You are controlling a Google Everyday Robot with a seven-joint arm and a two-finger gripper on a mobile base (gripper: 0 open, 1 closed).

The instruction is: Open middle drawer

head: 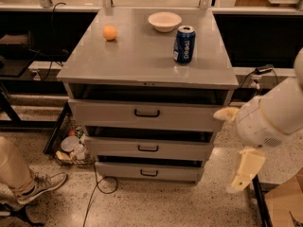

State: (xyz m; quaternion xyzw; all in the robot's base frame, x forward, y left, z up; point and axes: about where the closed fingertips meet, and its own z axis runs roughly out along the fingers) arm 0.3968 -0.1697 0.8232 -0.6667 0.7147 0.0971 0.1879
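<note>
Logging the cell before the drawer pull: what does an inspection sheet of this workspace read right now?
Surface: grey cabinet top, holds three items.
Job's things: middle drawer, handle untouched.
Clutter: orange, white bowl, blue can on top; litter on floor at cabinet's left.
Grippers: pincer right of cabinet, apart from the drawers.
Cables: black cable looped on floor by bottom drawer.
Surroundings: person's shoe at left.
</note>
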